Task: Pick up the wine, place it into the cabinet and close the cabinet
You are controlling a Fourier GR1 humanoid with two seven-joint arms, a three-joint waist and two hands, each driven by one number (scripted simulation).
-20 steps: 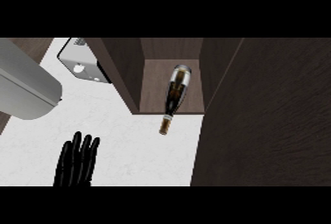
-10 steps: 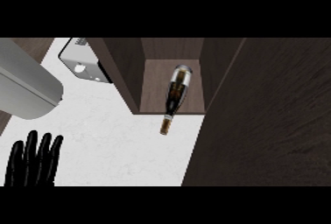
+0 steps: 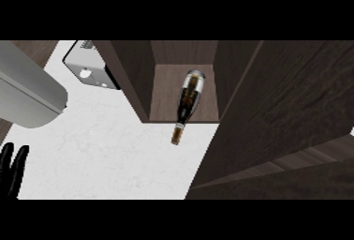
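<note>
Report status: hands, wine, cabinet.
Left hand open at lower left edge, holding nothing; right hand out of view. Wine bottle lying in cabinet, neck past the shelf edge. Cabinet door open.

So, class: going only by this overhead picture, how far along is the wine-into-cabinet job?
Done: the wine bottle lies on its side in the open cabinet, though its neck pokes out past the shelf's front edge. In hand: nothing; the left hand shows open at the lower left edge, well away. Left: the cabinet door stands open and needs closing; the bottle's neck may need pushing in first.

No readable text, labels or numbers
</note>
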